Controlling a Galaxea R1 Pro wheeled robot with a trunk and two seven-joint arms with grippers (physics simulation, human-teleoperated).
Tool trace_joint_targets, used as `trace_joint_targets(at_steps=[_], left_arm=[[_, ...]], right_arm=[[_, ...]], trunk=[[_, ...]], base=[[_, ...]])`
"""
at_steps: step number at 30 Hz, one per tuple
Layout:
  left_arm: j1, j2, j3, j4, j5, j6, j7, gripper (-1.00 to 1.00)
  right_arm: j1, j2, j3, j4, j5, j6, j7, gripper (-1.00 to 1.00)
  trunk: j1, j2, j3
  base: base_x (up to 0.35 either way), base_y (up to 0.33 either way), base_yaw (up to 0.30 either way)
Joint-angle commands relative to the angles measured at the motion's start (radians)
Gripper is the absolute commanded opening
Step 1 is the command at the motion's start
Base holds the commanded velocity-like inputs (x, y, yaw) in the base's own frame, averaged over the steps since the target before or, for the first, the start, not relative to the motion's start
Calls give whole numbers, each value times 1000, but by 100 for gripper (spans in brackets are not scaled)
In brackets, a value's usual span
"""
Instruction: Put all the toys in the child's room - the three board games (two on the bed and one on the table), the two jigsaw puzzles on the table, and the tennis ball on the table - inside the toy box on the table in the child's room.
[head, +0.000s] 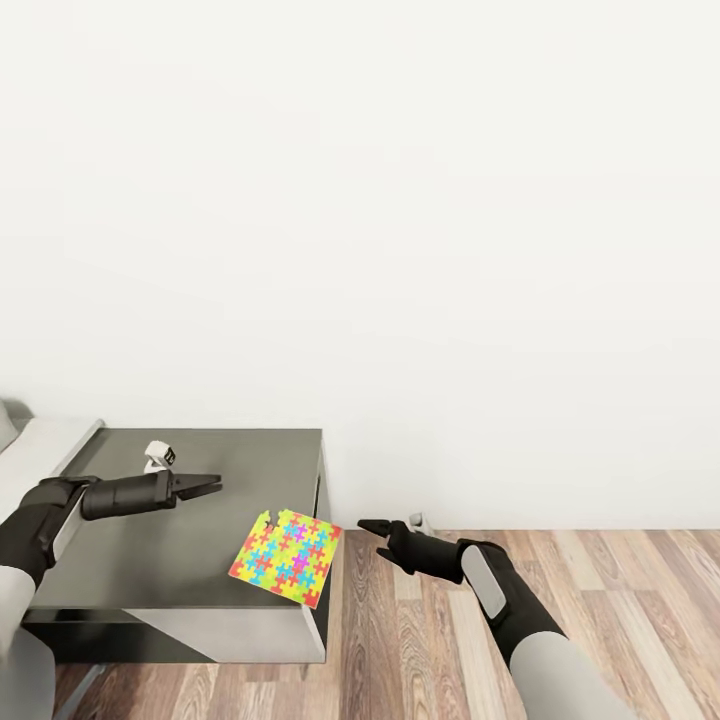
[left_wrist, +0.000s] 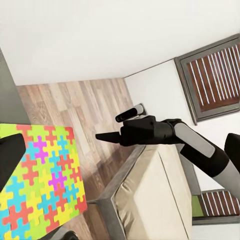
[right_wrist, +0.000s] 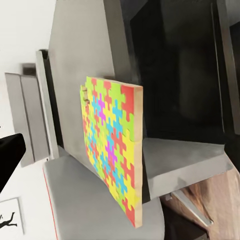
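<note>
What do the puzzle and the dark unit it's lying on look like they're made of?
The jigsaw puzzle looks like a thin rigid board, matte, printed with bright interlocking pieces; the right wrist view shows a pale, wood-like edge. It overhangs the unit's corner. The dark grey unit looks like smooth painted or laminated panel with a slight sheen; which one, I can't tell.

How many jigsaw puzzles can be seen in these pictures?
1. The jigsaw puzzle lies on the dark grey side unit, overhanging its front right corner. Others may be out of view.
</note>
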Motion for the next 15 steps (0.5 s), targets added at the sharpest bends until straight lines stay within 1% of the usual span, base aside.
trace_joint_targets(at_steps=[1,7,9,12,13,15], left_arm=[[-1,0,-1,0,0,11,-4,100],[-1,1,-1,-2,6,11,-4,100],[2,-4,-9,-10,18,6,-4,100],[2,-4,-6,-10,35,7,-4,100],[2,-5,-4,-10,40,7,-4,100],[1,-6,0,-9,29,9,-4,100]], right_arm=[[-1,2,-5,0,2,6,2,100],[-1,6,-6,-1,1,7,2,100],[0,-5,-15,2,10,-5,-9,100],[0,-22,-16,0,10,-22,-26,100],[0,-21,-16,-1,10,-28,-32,100],[1,-10,-17,-3,10,-39,-22,100]], trunk=[[4,-8,-4],[27,-50,-23],[27,-50,-23],[27,-50,-23],[27,-50,-23],[27,-50,-23]], base=[[0,0,0],[0,0,0],[0,0,0],[0,0,0],[0,0,0],[0,0,0]])
